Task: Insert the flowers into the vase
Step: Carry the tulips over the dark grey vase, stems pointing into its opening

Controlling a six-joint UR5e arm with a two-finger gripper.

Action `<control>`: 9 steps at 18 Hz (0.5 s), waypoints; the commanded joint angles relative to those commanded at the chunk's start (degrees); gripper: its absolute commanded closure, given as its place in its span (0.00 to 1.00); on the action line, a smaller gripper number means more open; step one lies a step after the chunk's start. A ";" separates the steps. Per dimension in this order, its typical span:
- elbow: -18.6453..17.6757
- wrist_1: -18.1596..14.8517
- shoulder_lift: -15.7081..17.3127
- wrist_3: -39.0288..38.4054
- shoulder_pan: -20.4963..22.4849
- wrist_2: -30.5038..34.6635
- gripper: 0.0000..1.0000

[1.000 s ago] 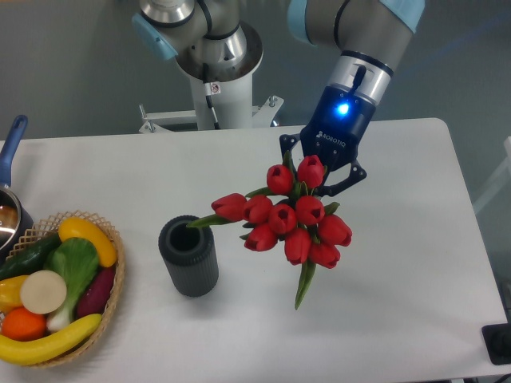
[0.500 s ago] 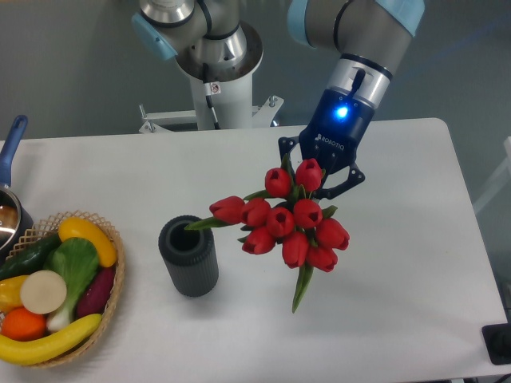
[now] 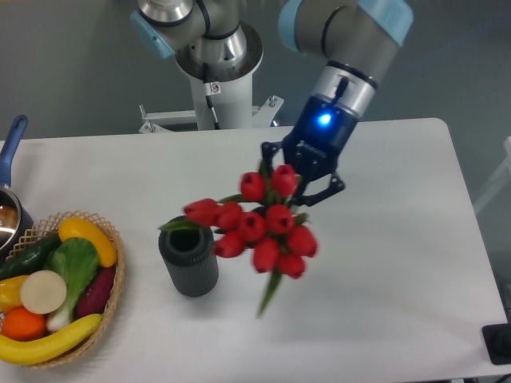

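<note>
The hand point(image 3: 294, 185), closed on the flowers point(image 3: 257, 227), carries them just right of the vase point(image 3: 188, 257), above its mouth, stems pointing down and slightly left, toward it.

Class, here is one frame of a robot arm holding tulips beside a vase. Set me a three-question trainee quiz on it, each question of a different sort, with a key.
1. True or false: the flowers already stand upright inside the vase.
2. Multiple choice: the wicker basket of produce lies at A) the table's left edge, B) the right edge, C) behind the arm.
3. Fill in: the gripper holds the bunch by its ____.

Key
1. False; the bunch hangs in the air, with only a leaf tip over the vase's mouth.
2. A.
3. Stems, judging by where the buds hide its fingers.
</note>
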 joint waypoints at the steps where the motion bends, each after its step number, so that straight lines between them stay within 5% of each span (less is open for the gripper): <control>1: -0.17 0.00 -0.26 0.79 0.00 -2.29 0.86; 9: -1.85 0.09 -0.27 8.43 -4.66 -7.14 0.85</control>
